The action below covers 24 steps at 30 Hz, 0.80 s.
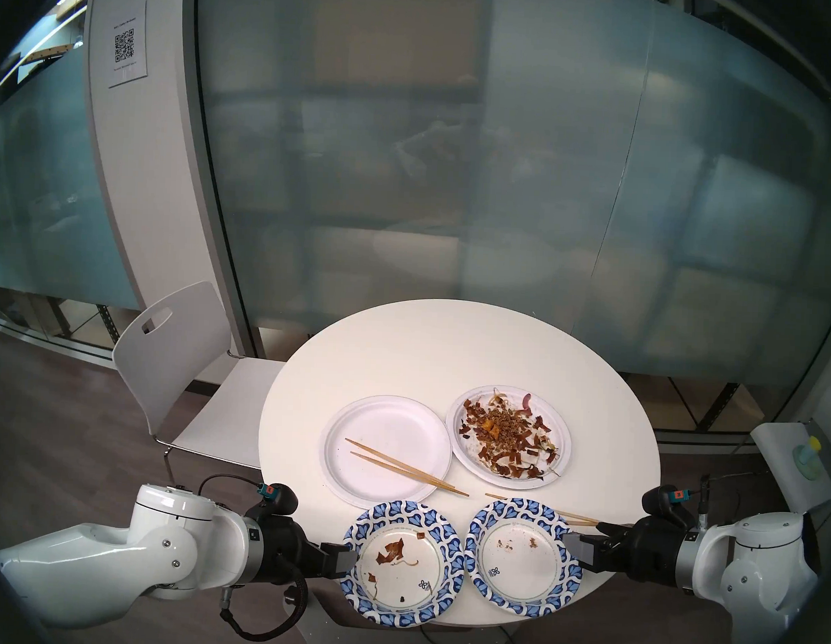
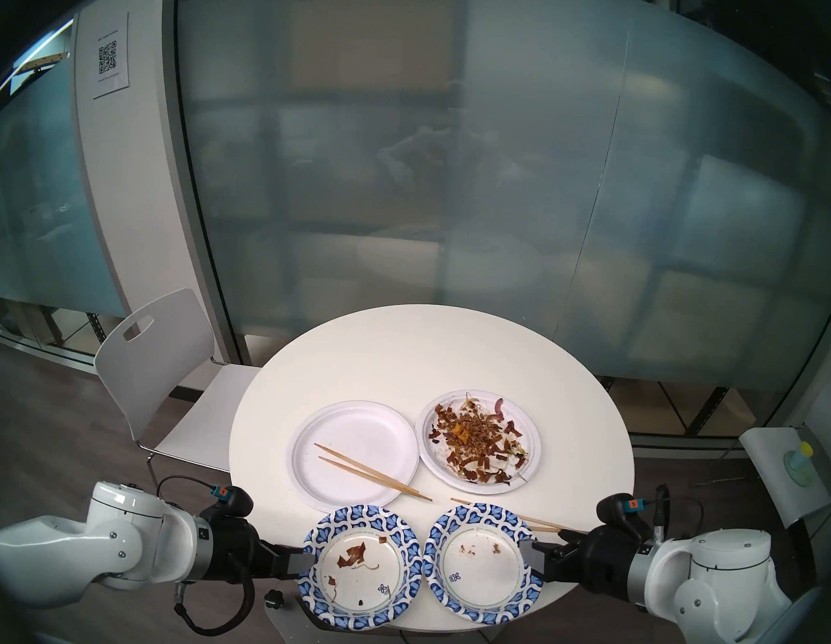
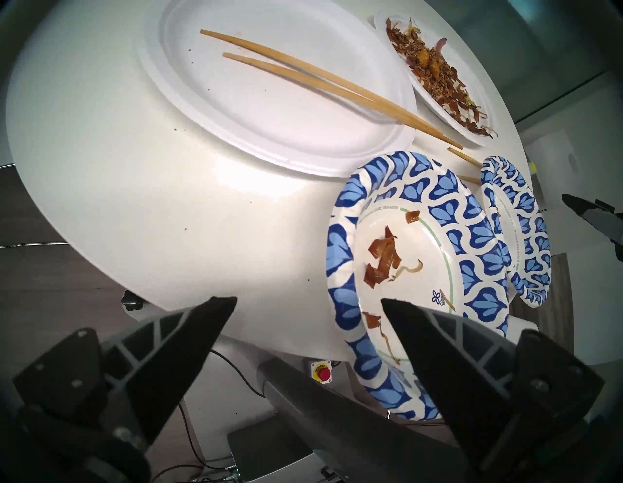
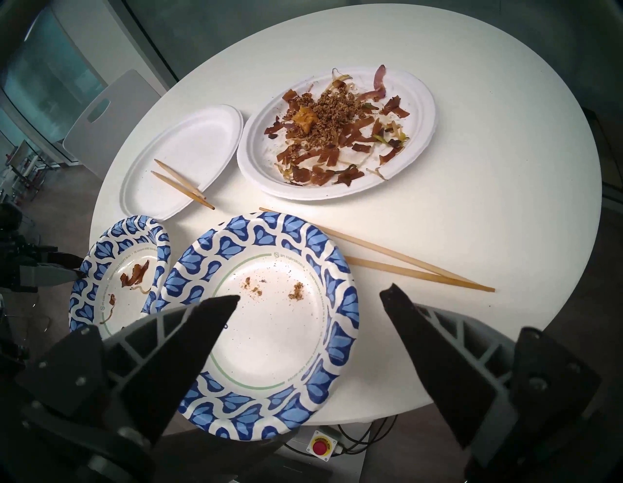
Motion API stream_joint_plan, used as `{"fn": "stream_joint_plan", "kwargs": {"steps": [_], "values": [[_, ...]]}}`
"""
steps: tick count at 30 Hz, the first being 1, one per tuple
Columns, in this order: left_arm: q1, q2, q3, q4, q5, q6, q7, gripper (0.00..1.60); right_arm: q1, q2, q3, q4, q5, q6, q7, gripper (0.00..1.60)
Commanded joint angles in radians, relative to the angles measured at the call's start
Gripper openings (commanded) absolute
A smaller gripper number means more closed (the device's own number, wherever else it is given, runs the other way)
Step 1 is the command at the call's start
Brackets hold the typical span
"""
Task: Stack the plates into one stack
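Four plates lie apart on the round white table (image 1: 450, 344). A plain white plate (image 1: 377, 421) at the middle left bears a pair of chopsticks (image 1: 406, 467). A plain white plate (image 1: 470, 453) to its right holds food scraps. Two blue-patterned plates sit at the near edge, the left one (image 1: 397, 511) with a few scraps, the right one (image 1: 515, 508) with crumbs. My left gripper (image 1: 349, 554) is open at the left blue plate's left rim (image 3: 340, 256). My right gripper (image 1: 573, 543) is open at the right blue plate's right rim (image 4: 344, 303).
A second pair of chopsticks (image 1: 571, 515) lies behind the right blue plate, close to my right gripper. Both blue plates overhang the table's near edge. A white chair (image 1: 177, 367) stands at the left, a glass wall behind, and a small side table with a bottle (image 1: 808, 457) at the right.
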Motion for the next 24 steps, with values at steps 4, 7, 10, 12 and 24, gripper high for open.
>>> {"fn": "stream_joint_plan", "kwargs": {"steps": [4, 7, 10, 12, 24], "values": [[-0.090, -0.068, 0.050, 0.005, 0.012, 0.020, 0.045, 1.60, -0.004, -0.012, -0.007, -0.018, -0.003, -0.027, 0.003, 1.60], [-0.103, -0.079, 0.067, 0.010, 0.019, 0.021, 0.059, 1.48, -0.008, -0.016, -0.005, -0.018, -0.004, -0.033, 0.003, 1.60], [-0.114, -0.092, 0.081, 0.017, 0.027, 0.023, 0.071, 1.39, -0.010, -0.019, -0.003, -0.018, -0.003, -0.036, 0.004, 1.60], [-0.120, -0.098, 0.087, 0.021, 0.030, 0.024, 0.076, 1.15, -0.011, -0.020, -0.002, -0.018, -0.002, -0.037, 0.004, 1.60], [-0.141, -0.121, 0.106, 0.046, 0.032, 0.028, 0.102, 0.78, -0.020, -0.025, 0.005, -0.018, -0.002, -0.046, 0.009, 1.60]]}}
